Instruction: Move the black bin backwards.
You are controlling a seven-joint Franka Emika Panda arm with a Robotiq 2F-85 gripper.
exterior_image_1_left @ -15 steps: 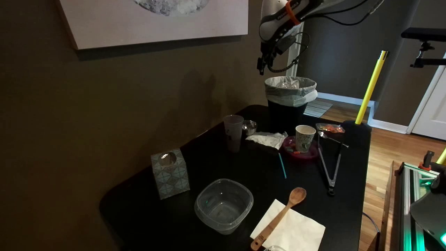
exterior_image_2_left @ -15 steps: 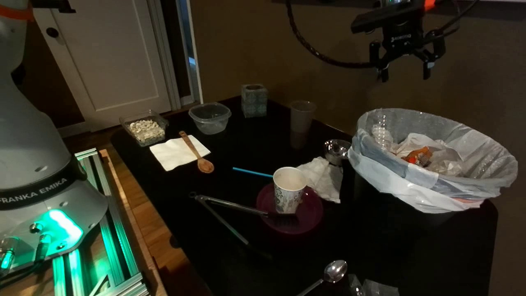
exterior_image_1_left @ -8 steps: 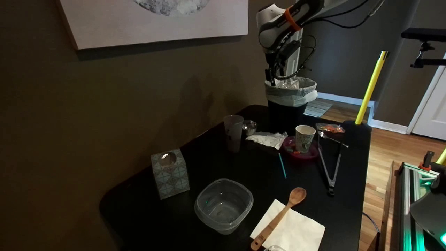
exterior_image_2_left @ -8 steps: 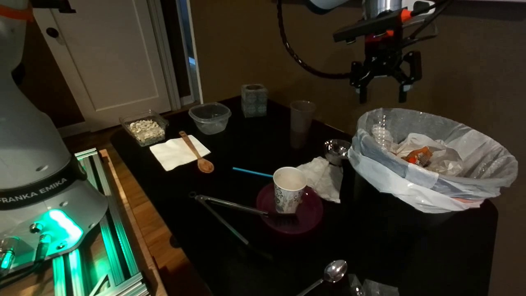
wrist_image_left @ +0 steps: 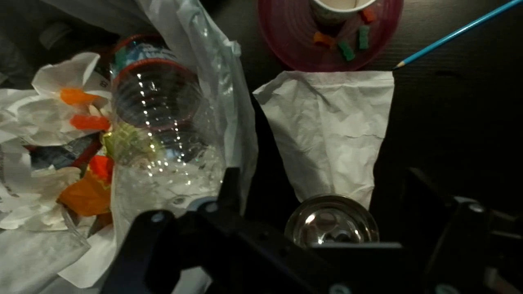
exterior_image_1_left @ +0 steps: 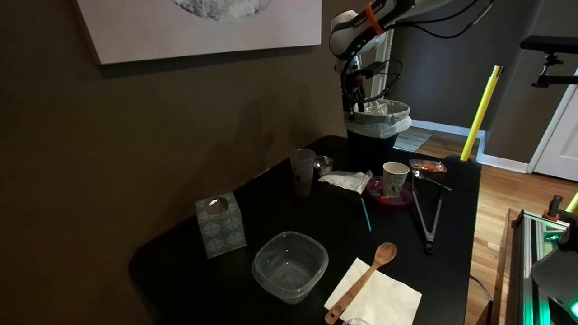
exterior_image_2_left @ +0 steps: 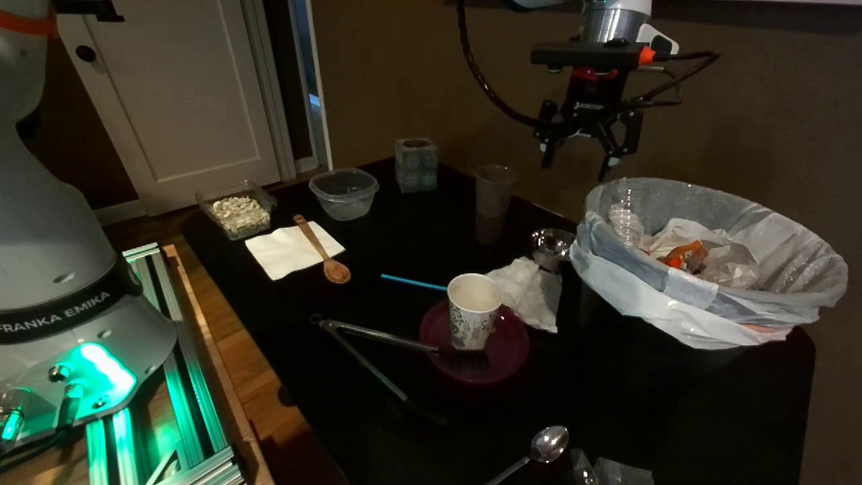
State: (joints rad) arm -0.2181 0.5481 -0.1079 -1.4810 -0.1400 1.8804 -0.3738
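Arm base [exterior_image_2_left: 64, 289]: "FRANKA EMIKA" reads clear, far left of frame!
Black bin [exterior_image_1_left: 371, 145]: just one, right of centre, standing on the desk [exterior_image_1_left: 334, 225].
End effector [exterior_image_2_left: 576, 167]: released, jaws apart, near the bin's rim.
Spoons [exterior_image_2_left: 335, 271]: two, wooden and metal.

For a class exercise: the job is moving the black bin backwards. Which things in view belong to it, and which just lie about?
Job: black bin; gripper.

Lying about: plate; paper cup; plastic cup; metal bowl; crumpled paper; pencil; tongs; metal spoon; wooden spoon; napkin; tissue box; rounded tub; filled tub.
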